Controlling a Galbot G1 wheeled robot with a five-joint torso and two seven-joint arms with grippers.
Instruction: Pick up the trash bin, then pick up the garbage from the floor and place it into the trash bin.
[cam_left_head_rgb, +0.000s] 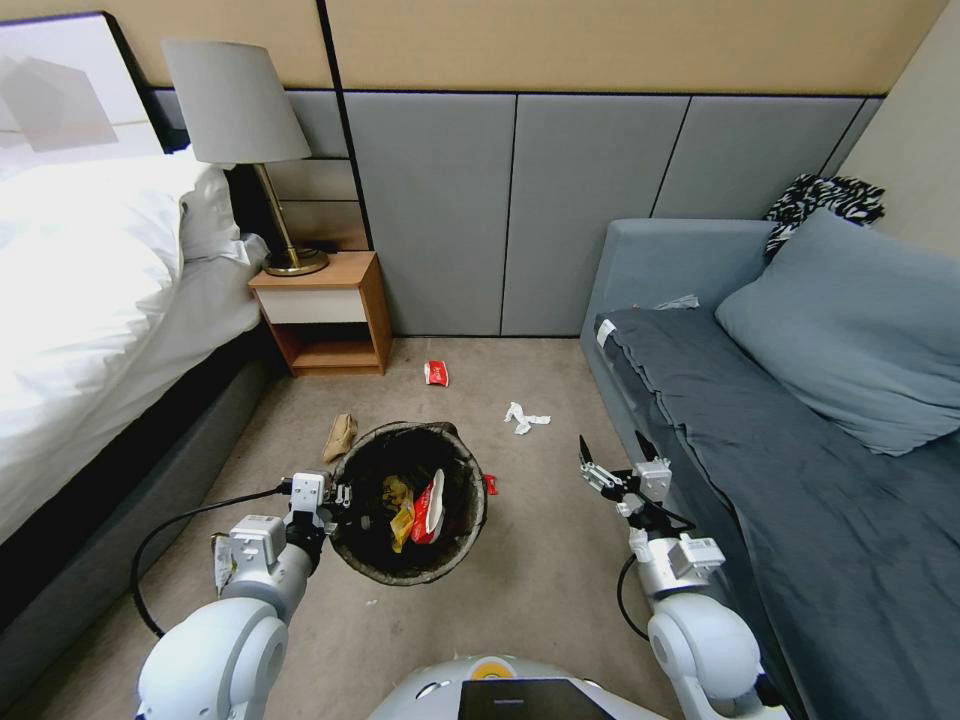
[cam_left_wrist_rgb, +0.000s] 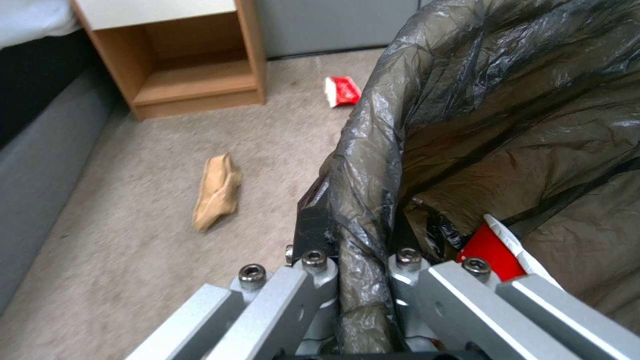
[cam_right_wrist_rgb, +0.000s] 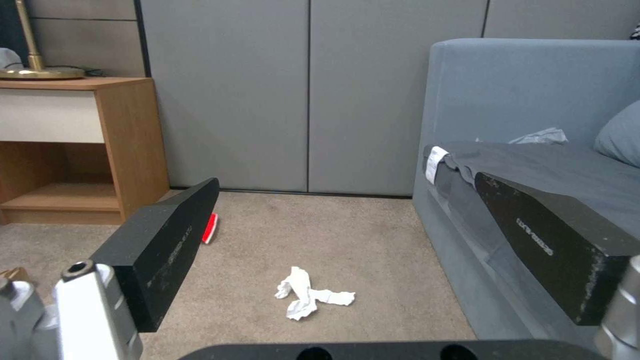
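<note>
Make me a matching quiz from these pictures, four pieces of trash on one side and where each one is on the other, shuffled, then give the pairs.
Things:
1. red wrapper
2. white tissue
3. brown paper
4. yellow wrapper

Places:
A. inside the trash bin, whose rim the left gripper clamps
B. on the carpet ahead of the open right gripper
C. on the carpet near the nightstand, far side of the bin
D. on the carpet beside the bin, toward the bed

Pairs: 1-C, 2-B, 3-D, 4-A
</note>
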